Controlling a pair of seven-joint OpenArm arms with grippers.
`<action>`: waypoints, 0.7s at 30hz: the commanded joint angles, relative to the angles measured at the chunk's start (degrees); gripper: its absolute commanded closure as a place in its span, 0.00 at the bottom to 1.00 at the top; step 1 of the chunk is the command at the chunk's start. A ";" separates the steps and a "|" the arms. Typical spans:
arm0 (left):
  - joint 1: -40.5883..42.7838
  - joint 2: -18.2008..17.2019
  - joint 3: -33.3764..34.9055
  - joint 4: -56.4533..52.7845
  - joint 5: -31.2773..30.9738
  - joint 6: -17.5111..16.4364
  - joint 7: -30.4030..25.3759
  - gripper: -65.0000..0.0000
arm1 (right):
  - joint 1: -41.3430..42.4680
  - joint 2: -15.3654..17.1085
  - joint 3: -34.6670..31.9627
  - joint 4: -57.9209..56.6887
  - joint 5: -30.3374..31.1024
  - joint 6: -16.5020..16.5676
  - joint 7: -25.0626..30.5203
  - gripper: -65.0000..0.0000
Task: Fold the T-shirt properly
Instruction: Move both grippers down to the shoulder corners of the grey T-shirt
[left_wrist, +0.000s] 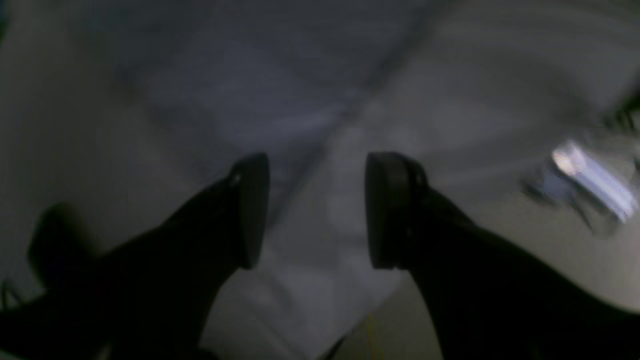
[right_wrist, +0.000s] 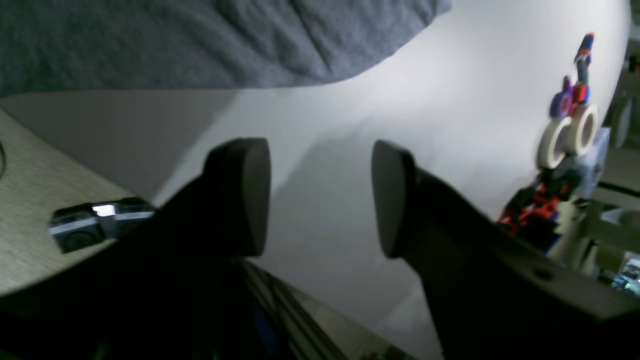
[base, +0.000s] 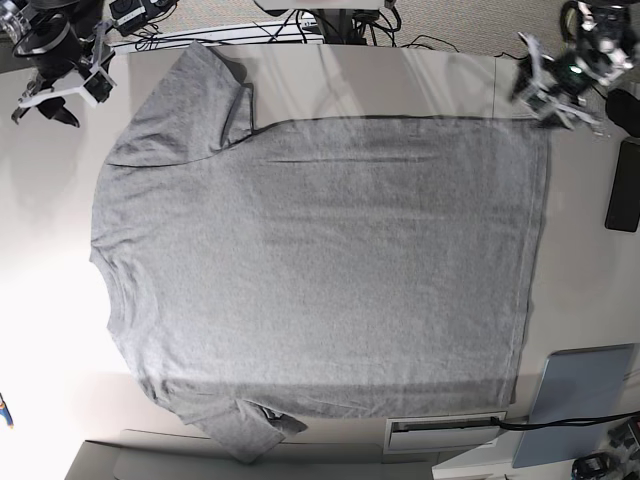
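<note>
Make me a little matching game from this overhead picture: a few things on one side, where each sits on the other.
Things:
1. T-shirt
2. left gripper
3. right gripper
4. black phone-like slab

Places, in the base view:
A. top-left corner, off the cloth
B. spread flat across the middle of the table
C. right edge, beyond the shirt's hem
D. top right, by the shirt's hem corner

Pairs: 1-B, 2-D, 3-A, 4-C
</note>
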 joint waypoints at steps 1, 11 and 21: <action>-0.87 -1.53 0.94 -0.28 1.62 3.93 -0.42 0.51 | -0.44 1.05 0.44 0.79 -0.09 -0.66 0.85 0.51; -7.96 -3.15 7.08 -10.78 7.52 6.14 -0.13 0.51 | 0.35 1.09 0.46 0.79 -0.11 -0.66 0.87 0.51; -14.88 -3.19 7.10 -18.01 7.50 1.25 -2.21 0.52 | 1.84 1.09 0.44 0.72 -2.84 0.42 2.01 0.51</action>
